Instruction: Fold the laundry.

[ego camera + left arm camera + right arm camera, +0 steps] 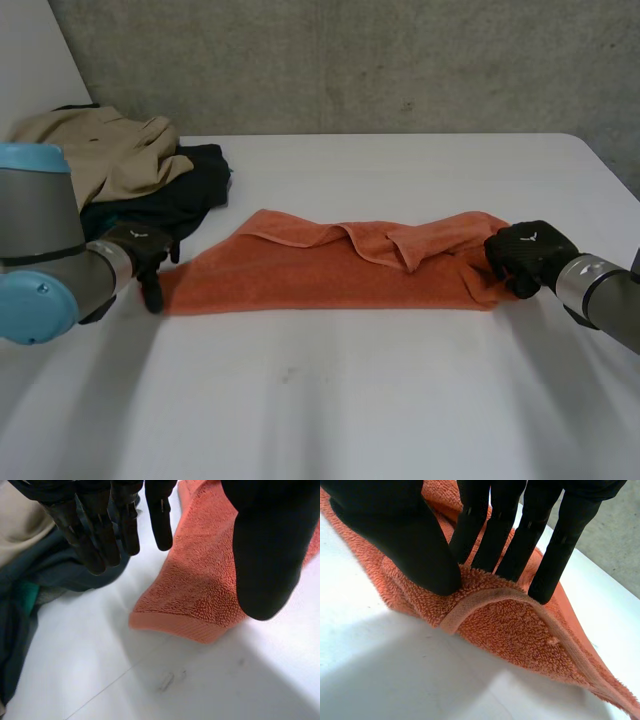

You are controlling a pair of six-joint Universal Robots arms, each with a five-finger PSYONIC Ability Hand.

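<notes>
1. Left hand (140, 260) hovers spread at the orange towel's (300, 272) left corner, holding nothing; a lift now leaves that end dragging.
2. It stretches across the table (330, 400), rumpled on top.
3. Right hand (528, 255) pinches the right edge, thumb against fingers; could slip.

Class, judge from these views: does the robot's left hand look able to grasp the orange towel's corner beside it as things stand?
Probably yes. The left hand is open just above the orange towel at its corner, thumb over the cloth and fingers beside it. The dark clothes lie off to the side, not between.
</notes>
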